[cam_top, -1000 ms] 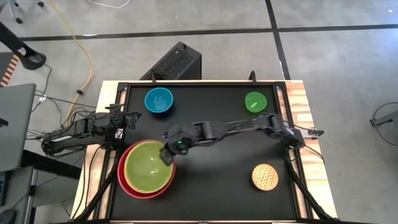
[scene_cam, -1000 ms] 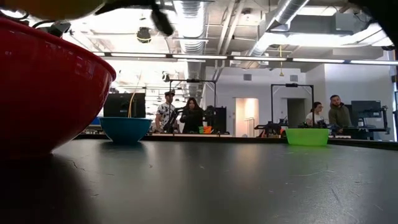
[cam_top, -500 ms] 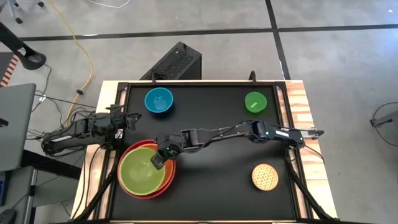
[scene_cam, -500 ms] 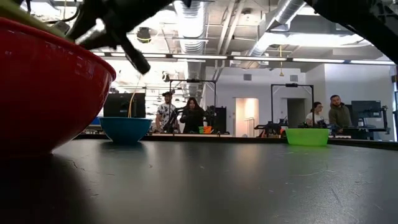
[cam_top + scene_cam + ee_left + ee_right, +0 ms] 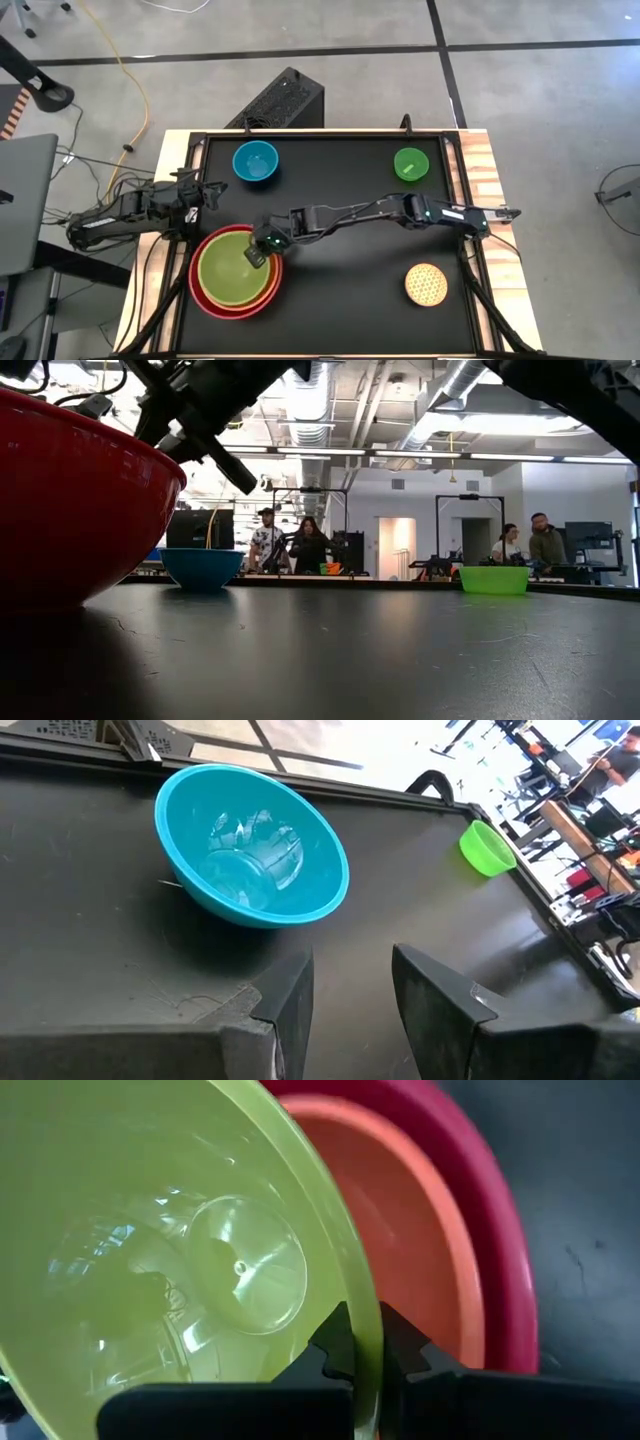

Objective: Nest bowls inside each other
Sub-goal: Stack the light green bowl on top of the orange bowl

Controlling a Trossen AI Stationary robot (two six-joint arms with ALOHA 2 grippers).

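Observation:
The red bowl (image 5: pixel 205 300) stands near the table's near left corner with the orange bowl (image 5: pixel 400 1230) nested in it. The lime green bowl (image 5: pixel 232 275) lies inside the orange one, and my right gripper (image 5: pixel 258 256) is shut on its rim. The blue bowl (image 5: pixel 255 162) stands at the far left, the small bright green bowl (image 5: pixel 410 163) at the far right, and the speckled yellow bowl (image 5: pixel 425 284) at the near right. My left gripper (image 5: pixel 350 995) waits open at the left edge, facing the blue bowl (image 5: pixel 250 845). My right gripper pinches the lime green bowl's rim (image 5: pixel 362 1305) on the side toward the table's right, one finger (image 5: pixel 335 1345) inside the bowl and one outside. The fingers slant down from the table's right. The bowl sits within the orange bowl, mouth up; whether its base rests there is hidden.
The black mat (image 5: pixel 350 290) lies bare between the bowls. A raised black frame (image 5: pixel 300 133) edges the mat. In the low view people and desks show in the room beyond the table's far edge.
My right gripper has come down and toward the table's near left with the lime green bowl. The bowl has sunk from above the red bowl's rim into the orange bowl. The gripper has stayed shut on the rim.

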